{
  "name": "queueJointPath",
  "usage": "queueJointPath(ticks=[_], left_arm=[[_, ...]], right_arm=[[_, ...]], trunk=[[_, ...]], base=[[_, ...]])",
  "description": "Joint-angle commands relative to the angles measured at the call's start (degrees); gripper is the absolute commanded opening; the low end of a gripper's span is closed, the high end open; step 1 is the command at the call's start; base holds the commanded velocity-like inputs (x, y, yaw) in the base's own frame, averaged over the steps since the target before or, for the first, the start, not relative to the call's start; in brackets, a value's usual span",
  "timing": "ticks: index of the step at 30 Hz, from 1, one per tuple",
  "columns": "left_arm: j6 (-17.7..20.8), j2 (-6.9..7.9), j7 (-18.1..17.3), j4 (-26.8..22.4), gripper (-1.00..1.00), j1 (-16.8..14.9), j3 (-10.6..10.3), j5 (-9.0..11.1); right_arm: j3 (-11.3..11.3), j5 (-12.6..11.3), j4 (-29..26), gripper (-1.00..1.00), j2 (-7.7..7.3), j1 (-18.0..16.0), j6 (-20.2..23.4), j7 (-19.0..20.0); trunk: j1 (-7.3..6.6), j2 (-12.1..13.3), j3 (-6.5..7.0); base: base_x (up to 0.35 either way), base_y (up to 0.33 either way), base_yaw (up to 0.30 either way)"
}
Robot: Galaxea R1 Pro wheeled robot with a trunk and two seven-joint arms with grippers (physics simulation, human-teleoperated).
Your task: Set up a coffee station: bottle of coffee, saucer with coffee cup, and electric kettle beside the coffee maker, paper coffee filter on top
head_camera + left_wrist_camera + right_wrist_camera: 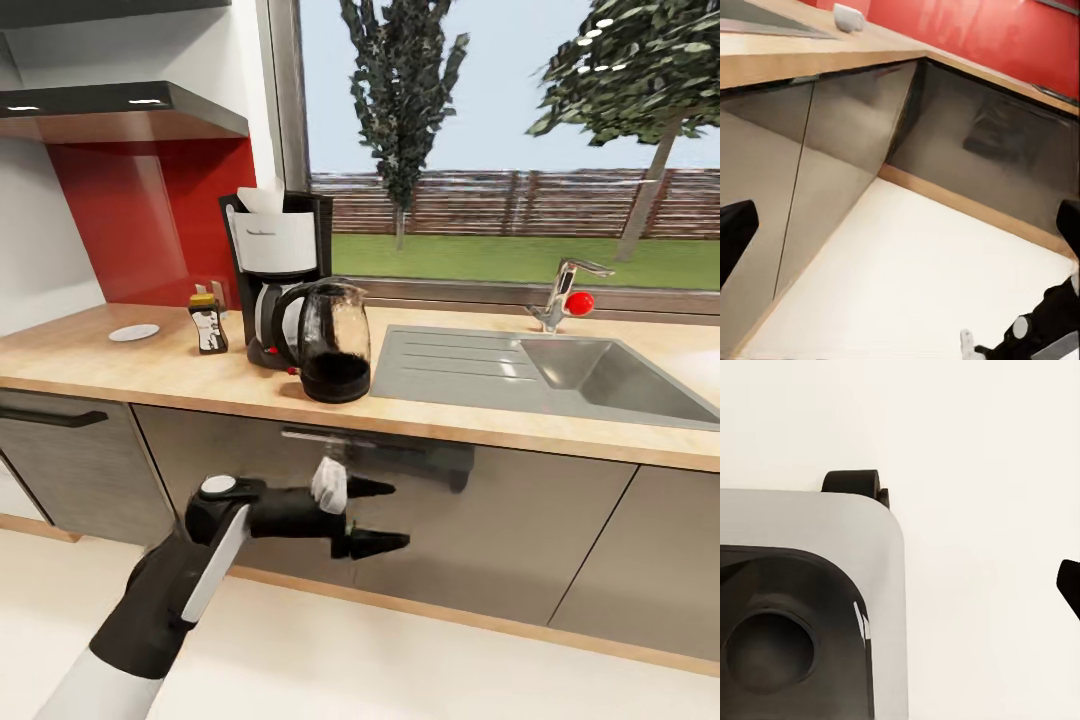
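On the counter: coffee maker (278,285), filter (262,199), jar (207,323), kettle (332,342), saucer (134,332) — set.
Left: cup (329,484), on the counter beyond the sink.
Right gripper: cannot tell.

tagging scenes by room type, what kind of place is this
A home kitchen, rendered in simulation: a wooden countertop over grey cabinets, a steel sink with a tap under a garden window, and a coffee maker beside a kettle.

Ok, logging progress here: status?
Left pincer low before cabinet fronts, white item by its fingers, grip unclear. Saucer bare, left of coffee bottle. Electric kettle fronts coffee maker, paper filter on top.
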Motion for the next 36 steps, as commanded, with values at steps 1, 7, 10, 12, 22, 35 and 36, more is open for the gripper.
queueJointPath(ticks=[1, 7, 10, 12, 22, 35, 36], left_arm=[[0.16, 0.46, -0.61, 0.32, 1.0, 0.84, -0.08, 0.45], [-5.18, 2.9, -2.75, 9.09, 1.0, 10.0, -0.08, 0.26], [-21.34, 4.48, -2.7, 31.43, 1.0, 11.82, 0.34, 0.4], [-24.02, 4.57, -2.69, 36.13, 1.0, 11.92, 0.41, 0.44], [-42.15, 5.05, -2.68, 66.87, 1.0, 12.08, 0.97, 13.55], [-49.07, 5.64, -2.21, 85.83, 1.0, 13.58, 7.63, 18.63], [-49.08, 5.65, -2.2, 85.85, 1.0, 13.6, 7.65, 18.64]], right_arm=[[0.12, -0.42, 0.07, 1.0, -0.02, -0.04, -0.2, 0.25], [0.09, -0.42, 0.04, 1.0, -0.05, -0.04, -0.25, 0.25], [0.04, -0.44, -0.01, 1.0, -0.94, -0.04, -0.19, 0.25], [0.04, -0.45, -0.02, 1.0, -1.02, -0.04, -0.18, 0.25], [-0.04, -0.5, -0.02, 1.0, -1.18, -0.04, -0.17, 0.25], [-0.26, -0.64, -4.76, 1.0, -1.16, -0.12, -0.11, 0.28], [-0.22, -0.63, -4.71, 1.0, -1.16, -0.12, -0.12, 0.27]], trunk=[[-0.01, -0.02, -0.05], [-0.01, -0.02, -0.05], [-0.01, -0.02, -0.05], [-0.01, -0.02, -0.05], [-0.01, -0.02, -0.05], [-0.01, -0.02, -0.05], [-0.01, -0.02, -0.05]], base=[[0.0, 0.0, 0.0], [0.0, 0.0, 0.0], [0.0, 0.0, 0.0], [0.0, 0.0, 0.0], [0.0, 0.0, 0.0], [0.0, 0.0, 0.0], [0.0, 0.0, 0.0]])
